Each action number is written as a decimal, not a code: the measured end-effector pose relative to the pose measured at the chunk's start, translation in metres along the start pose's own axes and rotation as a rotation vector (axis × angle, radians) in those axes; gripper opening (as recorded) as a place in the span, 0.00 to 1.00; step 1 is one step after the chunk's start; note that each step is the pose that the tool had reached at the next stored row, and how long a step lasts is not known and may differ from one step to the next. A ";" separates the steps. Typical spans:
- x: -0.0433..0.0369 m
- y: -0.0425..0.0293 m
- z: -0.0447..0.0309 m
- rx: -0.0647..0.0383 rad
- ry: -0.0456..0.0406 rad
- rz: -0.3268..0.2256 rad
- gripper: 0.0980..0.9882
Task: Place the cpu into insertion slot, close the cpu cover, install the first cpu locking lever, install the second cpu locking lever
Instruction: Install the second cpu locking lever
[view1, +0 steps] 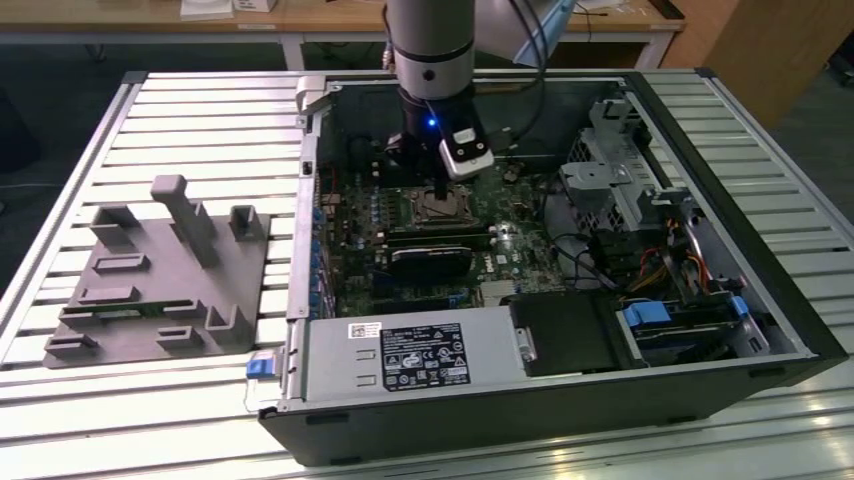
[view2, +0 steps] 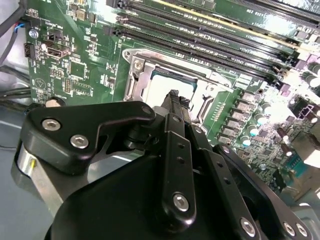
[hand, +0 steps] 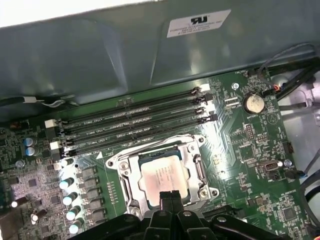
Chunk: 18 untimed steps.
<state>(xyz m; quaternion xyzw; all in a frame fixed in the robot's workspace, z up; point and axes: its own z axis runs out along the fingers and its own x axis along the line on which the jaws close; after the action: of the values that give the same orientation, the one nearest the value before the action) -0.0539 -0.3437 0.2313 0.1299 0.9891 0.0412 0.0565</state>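
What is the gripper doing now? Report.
Gripper: shut, fingertips together, holding nothing, just above the cpu seated in the insertion slot.

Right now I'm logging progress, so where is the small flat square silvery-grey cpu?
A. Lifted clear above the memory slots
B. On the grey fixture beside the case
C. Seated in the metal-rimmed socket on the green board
C: the small flat square silvery-grey cpu lies inside the silvery-rimmed square insertion slot, with the black end effector closed at its edge.
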 end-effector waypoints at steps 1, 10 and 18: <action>-0.0002 0.0001 -0.0014 -0.001 0.0002 0.000 0.01; -0.0025 -0.0044 -0.0055 -0.002 0.0004 0.000 0.01; -0.0056 -0.0117 -0.0064 -0.002 0.0005 0.000 0.01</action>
<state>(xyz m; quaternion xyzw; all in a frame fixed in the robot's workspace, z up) -0.0523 -0.3568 0.2371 0.1299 0.9890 0.0422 0.0564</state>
